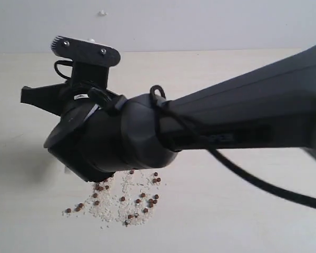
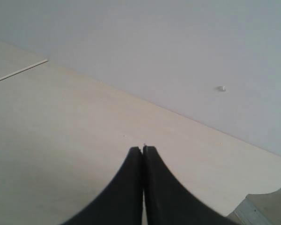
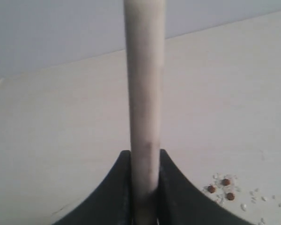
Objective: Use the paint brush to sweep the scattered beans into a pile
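Right jaws tight on paint brush [image 3: 144, 93], left jaws closed; beans [image 1: 122, 198] amid open tabletop [image 1: 242, 216].

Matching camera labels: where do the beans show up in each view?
Exterior: beans lie low in the middle, on the table under the right arm, amid white grains.
Left wrist: none in it, only table and wall.
Right wrist: a few beans on the table beside the claw, which is shut on the brush.
Shared landmark: the line where table meets wall, seen in all three.
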